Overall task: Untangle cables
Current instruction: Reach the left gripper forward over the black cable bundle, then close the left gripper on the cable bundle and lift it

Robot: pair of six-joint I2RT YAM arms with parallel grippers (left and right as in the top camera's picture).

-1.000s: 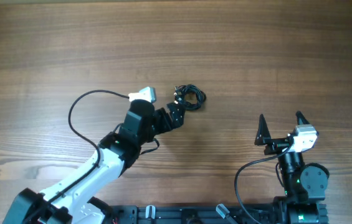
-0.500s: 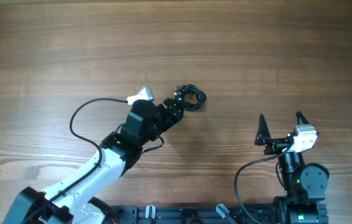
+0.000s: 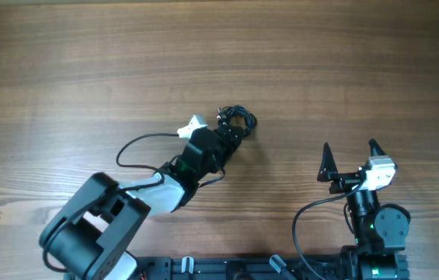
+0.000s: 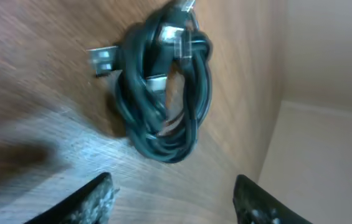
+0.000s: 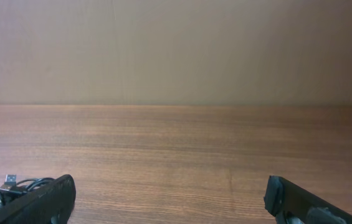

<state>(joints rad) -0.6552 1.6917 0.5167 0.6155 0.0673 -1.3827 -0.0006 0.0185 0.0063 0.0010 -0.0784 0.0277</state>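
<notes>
On the table [image 3: 87, 62], listed by size:

1. Left arm [image 3: 153, 190]. It reaches from the near edge toward table centre.
2. Right gripper [image 3: 350, 152]. It is parked near the right front, well apart from the work, with jaws spread wide and empty.
3. Left gripper [image 3: 231, 136]. It sits just beside the cables, jaws parted with nothing between them.
4. Cables [image 3: 237, 120]. A small black knotted bundle lies flat near table centre, just beyond the left fingertips.
5. Plug [image 4: 101, 59]. This silver end juts from the bundle's side.

Step in hand, as judged: the left gripper is lining up to take the bundle. It is best to pinch one outer loop or a plug end, not the whole knot. The tips should stay low to the wood so a thin cord cannot slip under. The right gripper can stay parked and open for this step.

Views compared:
- The overhead shows both arms and their spacing, but the cables are only a dark scribble.
- The left wrist view shows the left gripper [image 4: 176, 199] with a clear gap, the cables [image 4: 163, 93] as wound coils, and the metal ends.
- The right wrist view shows the right gripper [image 5: 172, 205] open, and the cables [image 5: 14, 185] low at its left edge.
</notes>
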